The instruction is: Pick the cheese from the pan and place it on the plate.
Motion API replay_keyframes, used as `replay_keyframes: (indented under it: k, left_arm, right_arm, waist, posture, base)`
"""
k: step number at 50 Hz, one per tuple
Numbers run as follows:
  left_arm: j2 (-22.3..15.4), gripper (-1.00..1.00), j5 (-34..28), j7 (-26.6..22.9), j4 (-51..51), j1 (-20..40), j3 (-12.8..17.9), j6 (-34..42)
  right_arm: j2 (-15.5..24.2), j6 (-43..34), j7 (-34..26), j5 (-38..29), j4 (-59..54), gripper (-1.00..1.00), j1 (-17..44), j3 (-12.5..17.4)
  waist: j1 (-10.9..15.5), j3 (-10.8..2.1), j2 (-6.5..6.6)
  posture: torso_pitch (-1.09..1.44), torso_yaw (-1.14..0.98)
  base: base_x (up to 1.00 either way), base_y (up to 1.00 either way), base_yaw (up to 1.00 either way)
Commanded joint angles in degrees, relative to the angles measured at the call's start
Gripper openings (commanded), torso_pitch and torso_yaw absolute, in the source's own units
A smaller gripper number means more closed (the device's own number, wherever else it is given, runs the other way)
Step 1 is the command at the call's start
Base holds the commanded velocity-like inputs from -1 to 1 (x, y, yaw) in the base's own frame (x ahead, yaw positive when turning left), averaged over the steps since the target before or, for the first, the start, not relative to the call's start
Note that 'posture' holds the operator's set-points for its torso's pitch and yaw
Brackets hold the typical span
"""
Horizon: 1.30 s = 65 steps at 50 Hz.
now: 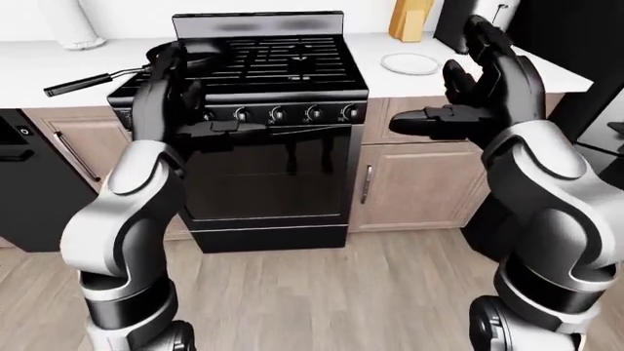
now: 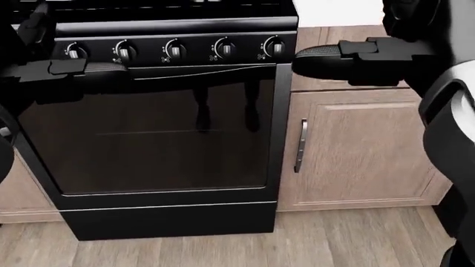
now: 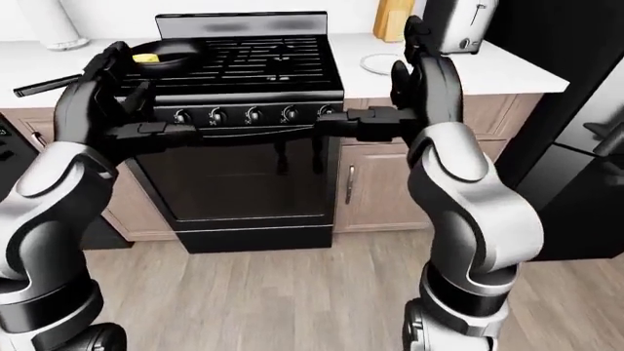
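A black pan point(image 3: 178, 51) sits on the top-left burner of the black stove point(image 3: 243, 69), its long handle point(image 1: 83, 82) pointing left over the counter. A small yellow piece of cheese point(image 3: 146, 58) lies in the pan. A white plate point(image 1: 410, 63) rests on the counter right of the stove. My left hand point(image 3: 137, 95) is open and empty, raised in front of the pan's side of the stove. My right hand point(image 1: 444, 80) is open and empty, raised near the stove's right edge, below the plate in the view.
A toaster point(image 3: 459, 25) and a wooden block point(image 3: 390, 18) stand at the top behind the plate. A white roll point(image 3: 49, 25) stands on the left counter. A dark fridge point(image 3: 570, 146) is at the right. Oven door point(image 2: 156, 139) and wood cabinets point(image 2: 356, 150) fill the head view.
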<state>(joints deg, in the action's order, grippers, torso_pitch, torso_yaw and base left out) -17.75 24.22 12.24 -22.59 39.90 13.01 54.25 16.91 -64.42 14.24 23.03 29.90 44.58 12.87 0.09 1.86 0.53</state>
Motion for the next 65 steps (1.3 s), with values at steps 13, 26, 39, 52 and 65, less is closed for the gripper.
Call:
replay_keyframes:
  k: [13, 26, 39, 52, 65]
  left_arm:
    - [-0.7, 1.00, 1.1, 0.7, -2.2, 1.9, 0.5, -2.3]
    - [-1.2, 1.00, 1.7, 1.2, -2.1, 2.0, 0.8, -2.3]
    - [-1.8, 1.00, 2.4, 1.5, -2.2, 2.0, 0.9, -2.2]
    - [-2.0, 1.00, 2.6, 1.8, -2.4, 2.2, 1.1, -2.0]
    - [-2.0, 1.00, 2.9, 2.0, -2.2, 2.3, 1.1, -1.8]
  right_arm:
    - [1.4, 2.4, 2.0, 3.1, 1.8, 1.00, 1.7, 0.7]
    - [1.5, 2.7, 2.0, 3.4, 2.0, 1.00, 1.4, 0.2]
    - [1.3, 2.6, 2.1, 3.3, 2.2, 1.00, 1.3, 0.0]
    - [1.3, 2.6, 1.9, 3.2, 2.3, 1.00, 1.4, 0.1]
    - [1.3, 3.0, 1.8, 3.3, 1.9, 1.00, 1.4, 0.0]
  waist:
    - [-0.2, -0.46, -1.23]
    - [-0.2, -0.60, 2.56]
    - [-0.2, -0.75, -2.43]
    - [-0.6, -1.07, 3.04]
    - [0.2, -0.79, -3.30]
  posture:
    - [0.00, 0.00]
    - [0.00, 0.00]
    - [0.00, 0.00]
    - [0.00, 0.00]
    - [0.00, 0.00]
  base:
    - [0.11, 0.09, 0.00]
    - [0.11, 0.14, 0.00]
    - [0.13, 0.25, 0.00]
    - [0.13, 0.25, 0.00]
    - [0.13, 0.25, 0.00]
